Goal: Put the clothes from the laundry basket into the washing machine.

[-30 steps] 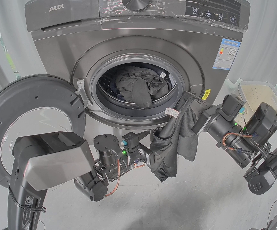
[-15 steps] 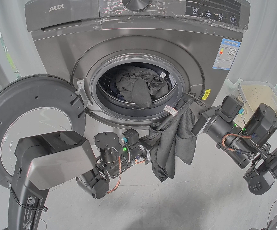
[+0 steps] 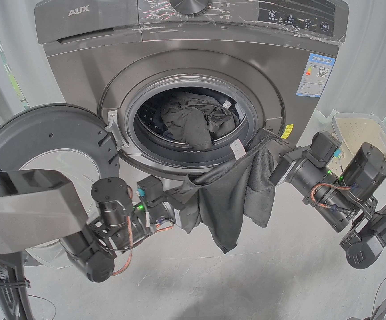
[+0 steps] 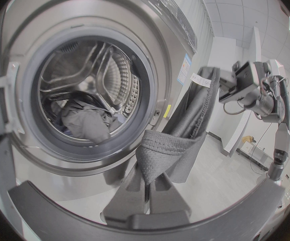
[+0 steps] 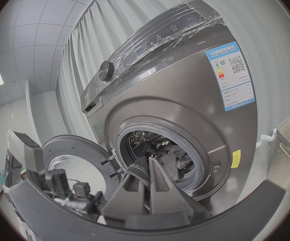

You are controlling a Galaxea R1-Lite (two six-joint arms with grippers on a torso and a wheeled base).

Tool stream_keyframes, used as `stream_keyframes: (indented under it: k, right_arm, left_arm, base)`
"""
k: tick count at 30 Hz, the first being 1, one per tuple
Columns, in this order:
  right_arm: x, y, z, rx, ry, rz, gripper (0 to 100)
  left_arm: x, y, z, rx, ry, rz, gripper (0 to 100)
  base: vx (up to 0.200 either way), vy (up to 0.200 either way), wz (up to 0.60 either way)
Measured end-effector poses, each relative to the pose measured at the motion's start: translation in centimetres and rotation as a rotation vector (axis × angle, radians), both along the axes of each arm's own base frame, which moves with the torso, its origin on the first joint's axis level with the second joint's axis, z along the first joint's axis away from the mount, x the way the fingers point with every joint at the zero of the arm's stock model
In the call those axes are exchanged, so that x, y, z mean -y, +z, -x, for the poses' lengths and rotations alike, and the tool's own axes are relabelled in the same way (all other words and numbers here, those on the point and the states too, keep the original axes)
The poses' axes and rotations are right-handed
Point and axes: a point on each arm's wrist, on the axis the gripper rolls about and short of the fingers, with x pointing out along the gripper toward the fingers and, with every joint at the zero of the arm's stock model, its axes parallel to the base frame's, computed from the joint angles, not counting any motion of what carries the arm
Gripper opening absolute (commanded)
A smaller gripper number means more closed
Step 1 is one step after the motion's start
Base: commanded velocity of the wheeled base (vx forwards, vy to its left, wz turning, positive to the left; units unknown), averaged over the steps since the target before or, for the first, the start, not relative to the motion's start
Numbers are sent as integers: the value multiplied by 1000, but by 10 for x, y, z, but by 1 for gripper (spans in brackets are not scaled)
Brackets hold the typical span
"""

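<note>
A dark grey garment (image 3: 228, 192) with a white tag hangs stretched between both grippers, just below the open washing machine (image 3: 193, 90) port. My left gripper (image 3: 185, 205) is shut on its waistband at the lower left; in the left wrist view the fingers (image 4: 148, 188) pinch the dark grey garment (image 4: 175, 141). My right gripper (image 3: 271, 145) is shut on the other end at the upper right, and the black band (image 5: 138, 171) sits between its fingers. Dark clothes (image 3: 193, 118) lie inside the drum. The cream laundry basket (image 3: 364, 132) stands at the right.
The round door (image 3: 46, 156) hangs open to the left of the port, close behind my left arm. Grey floor (image 3: 246, 281) spreads below the garment. White curtains hang behind the machine.
My left arm has swung left and slightly up with its end of the garment, pulling the cloth wider. The right gripper has stayed almost still.
</note>
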Motion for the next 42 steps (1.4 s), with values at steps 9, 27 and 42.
stream_keyframes:
  k: [9, 27, 42]
  right_arm:
    - [-6, 0, 5, -3, 24, -6, 0]
    - [-16, 2, 10, 1, 46, -19, 0]
    - [-8, 15, 9, 30, -19, -52, 0]
  left_arm:
    - [-48, 41, 42, 20, 58, 21, 0]
    - [-78, 111, 61, 206, 122, 176, 0]
    - [-89, 129, 67, 266, 161, 218, 0]
  base:
    - [0, 0, 0]
    - [0, 0, 0]
    - [0, 0, 0]
